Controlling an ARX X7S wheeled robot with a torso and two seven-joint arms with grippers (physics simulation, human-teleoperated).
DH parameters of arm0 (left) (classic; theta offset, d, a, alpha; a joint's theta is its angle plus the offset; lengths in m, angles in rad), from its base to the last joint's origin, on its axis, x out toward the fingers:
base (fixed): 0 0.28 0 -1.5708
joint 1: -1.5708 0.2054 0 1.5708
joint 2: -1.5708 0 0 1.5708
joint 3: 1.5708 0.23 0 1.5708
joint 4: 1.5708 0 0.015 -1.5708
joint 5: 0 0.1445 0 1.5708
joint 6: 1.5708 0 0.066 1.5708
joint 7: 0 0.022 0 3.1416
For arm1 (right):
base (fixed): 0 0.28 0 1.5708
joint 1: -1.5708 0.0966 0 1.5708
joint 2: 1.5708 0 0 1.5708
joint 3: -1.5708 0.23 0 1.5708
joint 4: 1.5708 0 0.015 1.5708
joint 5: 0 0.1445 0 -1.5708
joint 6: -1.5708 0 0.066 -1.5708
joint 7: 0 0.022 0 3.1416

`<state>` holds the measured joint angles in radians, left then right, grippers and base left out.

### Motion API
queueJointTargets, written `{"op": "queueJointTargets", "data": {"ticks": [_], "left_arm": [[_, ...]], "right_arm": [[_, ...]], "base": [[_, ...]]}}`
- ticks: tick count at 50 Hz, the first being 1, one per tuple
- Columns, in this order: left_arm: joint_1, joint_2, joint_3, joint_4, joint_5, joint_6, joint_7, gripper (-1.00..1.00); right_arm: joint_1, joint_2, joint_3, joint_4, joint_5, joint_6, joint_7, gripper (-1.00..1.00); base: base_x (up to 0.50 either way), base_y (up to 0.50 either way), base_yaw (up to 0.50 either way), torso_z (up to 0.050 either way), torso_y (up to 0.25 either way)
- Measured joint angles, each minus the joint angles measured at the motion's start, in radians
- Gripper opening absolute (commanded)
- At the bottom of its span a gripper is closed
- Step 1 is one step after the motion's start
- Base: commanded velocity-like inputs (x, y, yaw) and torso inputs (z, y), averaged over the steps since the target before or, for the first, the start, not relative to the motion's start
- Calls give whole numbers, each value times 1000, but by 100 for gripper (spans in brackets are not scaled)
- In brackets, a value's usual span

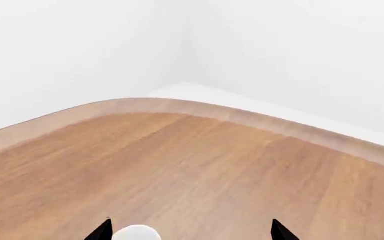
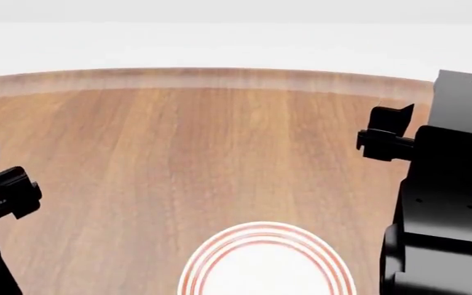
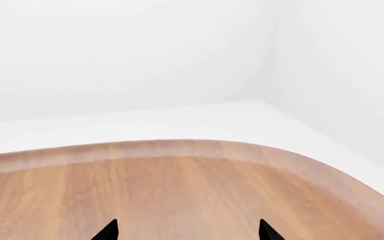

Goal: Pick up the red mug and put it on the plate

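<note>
Spanning white-walled room, wooden table (image 2: 219,153); plate (image 2: 265,264) near; both end effectors (image 1: 190,231) (image 3: 188,231) wide.

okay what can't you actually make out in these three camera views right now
- Red mug: in none of the views, so its place is unknown.
- Plate: head view's lower edge cuts off its near part.
- White rounded thing: left wrist view's edge cuts it off; identity unclear.
- Left gripper and right gripper: only the finger tips show, spread apart, nothing between them.
</note>
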<state>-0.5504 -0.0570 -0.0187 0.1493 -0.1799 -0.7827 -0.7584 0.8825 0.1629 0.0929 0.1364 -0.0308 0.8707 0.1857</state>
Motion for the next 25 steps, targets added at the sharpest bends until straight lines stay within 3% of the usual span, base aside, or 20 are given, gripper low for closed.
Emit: {"op": "queueJointTargets", "data": {"ticks": [25], "left_arm": [[-1,-16,-8,-180,-69,56,3,100]], "right_arm": [[-1,3,-10,52,15,-30,12,100]], "base": [[0,0,0,0,0]]}}
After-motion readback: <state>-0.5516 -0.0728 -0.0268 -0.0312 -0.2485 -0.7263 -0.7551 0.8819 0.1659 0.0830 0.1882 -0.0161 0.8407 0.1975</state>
